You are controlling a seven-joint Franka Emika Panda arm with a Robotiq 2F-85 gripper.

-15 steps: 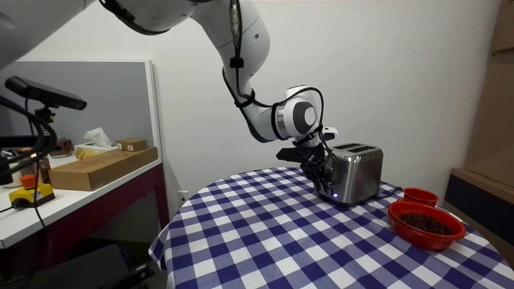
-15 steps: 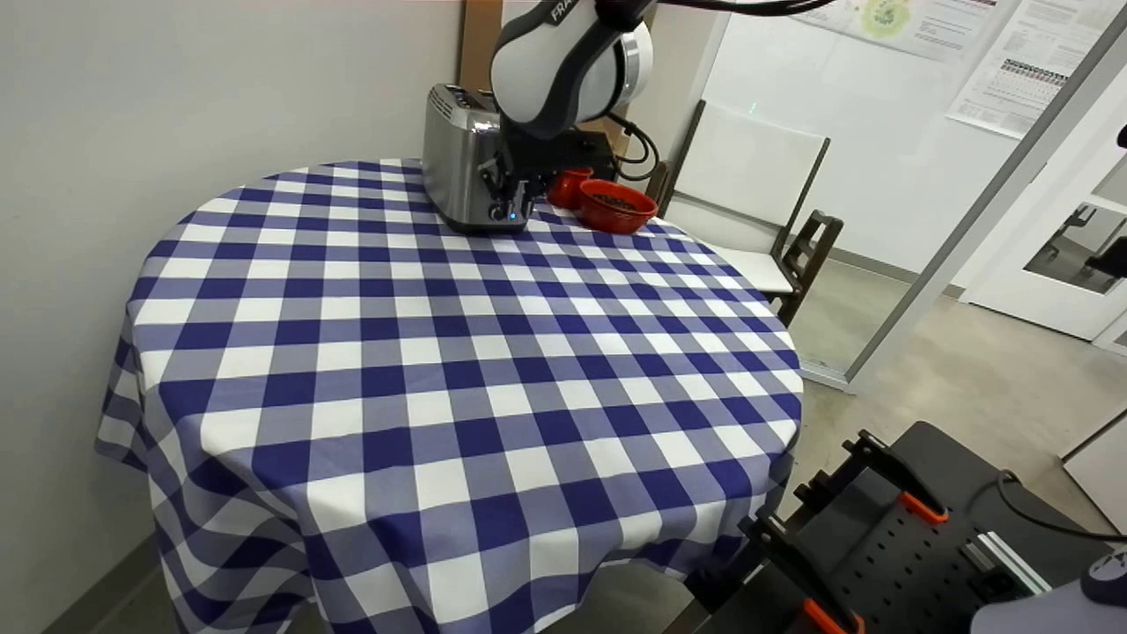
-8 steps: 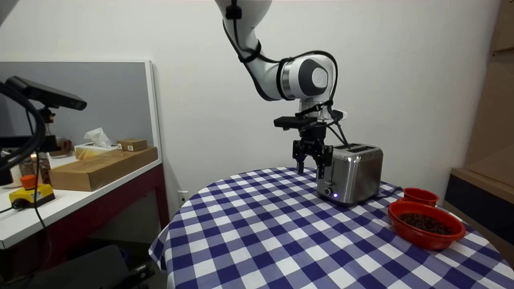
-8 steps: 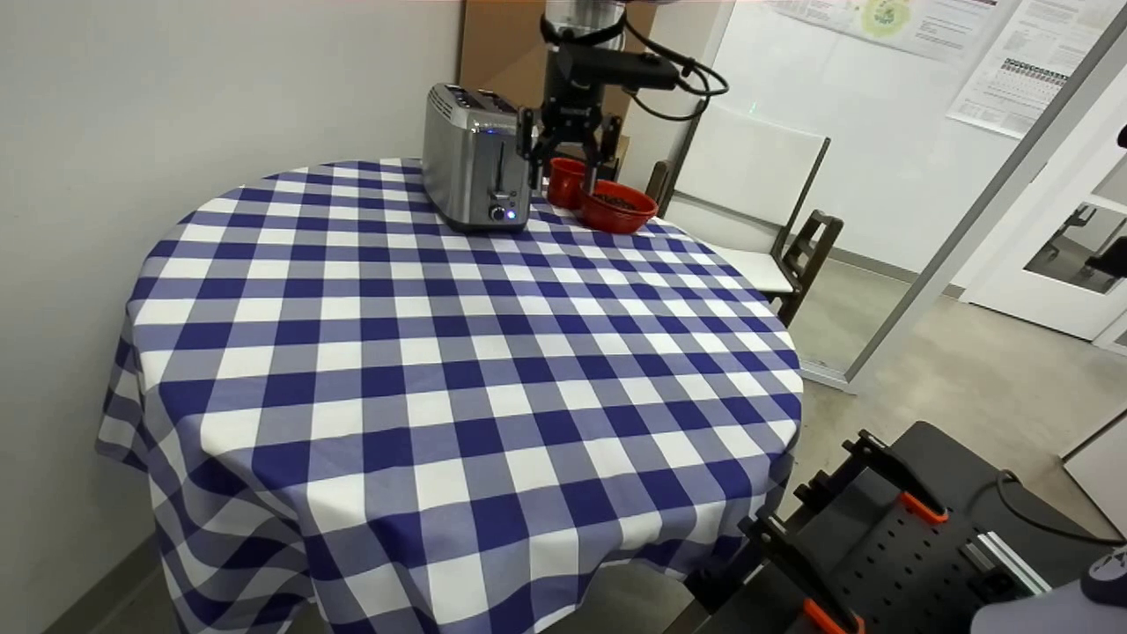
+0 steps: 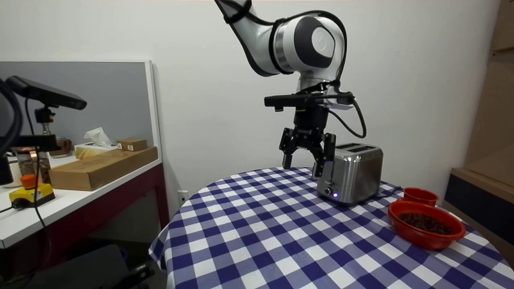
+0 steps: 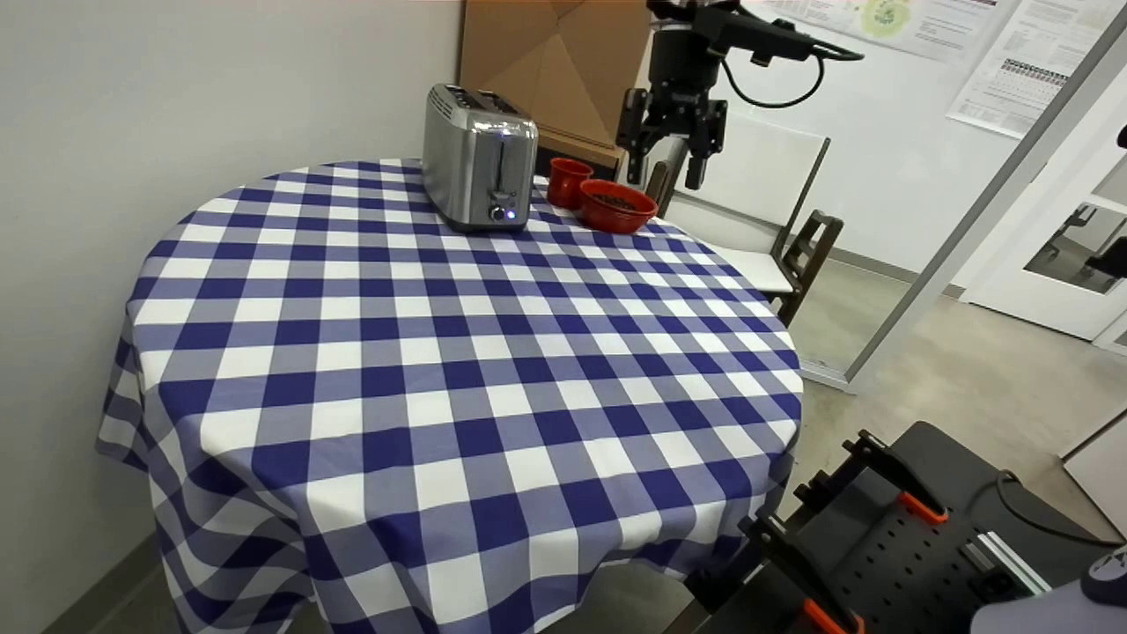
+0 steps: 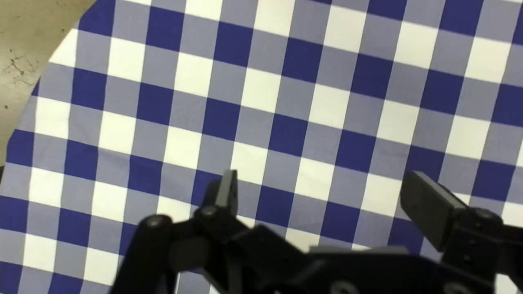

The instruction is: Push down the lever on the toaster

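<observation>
The gripper (image 7: 325, 190) hangs above the checked cloth (image 7: 282, 134), w/ its fingers (image 7: 433, 210) pointing down. The jaws stand wide apart; in the wrist view, betw. the fingertips & on both sides of them, one sees the blue-&-white cloth. To the upper L of the jaws, past the cloth's edge, lies a pc. of floor (image 7: 32, 45).

The toaster (image 6: 475, 167), which is metal, stands upright on the cloth. In an exterior view it is to the L of the jaws, & a gap separates them. In an exterior view the toaster (image 5: 361, 172) also shows to the R of the jaws, & the finger nearer to it covers a bit of its front in the pic. The lever (image 6: 504, 195) is on the toaster's front, in an exterior view L of the jaws & lower than their tips. It seems to be near the bottom of its slot, but it's v. small, so I can't be fully sure. Under it are a round knob (image 6: 497, 213) & a lit lamp (image 6: 511, 215).

The red bowl (image 5: 419, 241), w/ small dark pcs. (image 5: 425, 224) inside, is in an exterior view R of the jaws & lower, well apart from them. In both exterior views the red cup (image 6: 565, 187) is just beside the bowl; whether they touch, I can't tell. Behind the jaws, in an exterior view, stands a white chair (image 6: 757, 172).
</observation>
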